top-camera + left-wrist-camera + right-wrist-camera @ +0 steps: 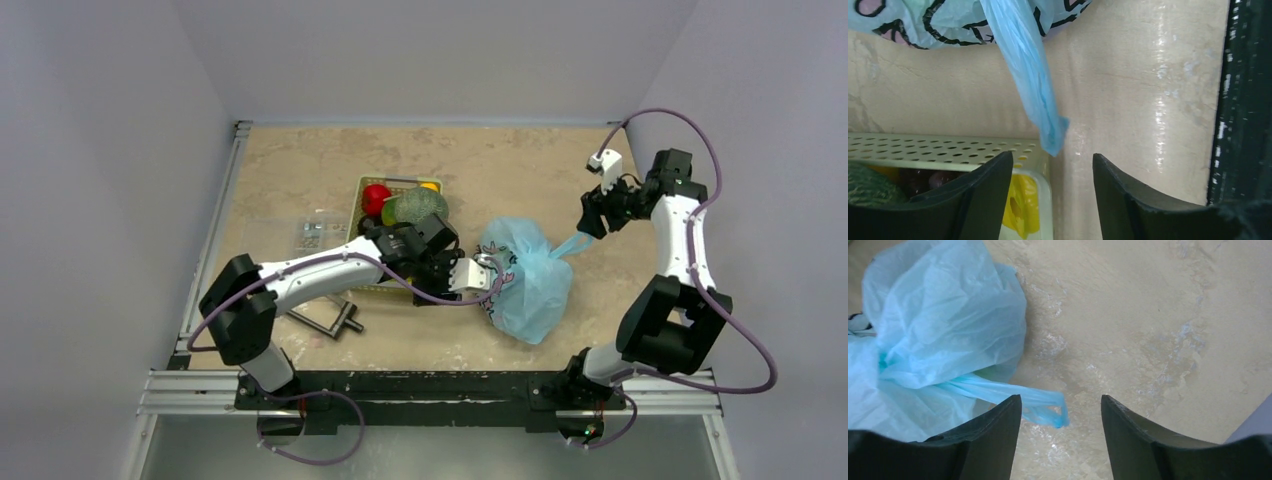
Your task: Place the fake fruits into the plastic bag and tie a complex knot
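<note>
Far left on the beige stone-look table [500, 165] sat a clear plastic compartment box [300, 235], with a dark metal handle-shaped tool [330, 318] lying nearer the arms. Next over was the green mesh basket [948, 150], and the fake fruits were in there: glossy red apple [375, 198], netted grey-green melon [415, 206], small orange [430, 185], plus the yellow banana [1020, 202] and dark grapes [923, 177] that showed in the left wrist view.

The left gripper [1052, 157] reached across the basket's right edge with its fingers spread apart and nothing between them. One twisted light-blue handle strip [1033, 85] ended just short of that gap.

Right beside it lay the thin crinkly light-blue plastic bag [530, 290] with the cartoon print, puffed up, mid-table. Couldn't tell whether any fruit was inside it.

The bag's other handle loop [1013, 395] stretched off to the right, its tip lying in the gap of the right gripper [1060, 399]. Those fingers were spread too, not pinching the loop.
</note>
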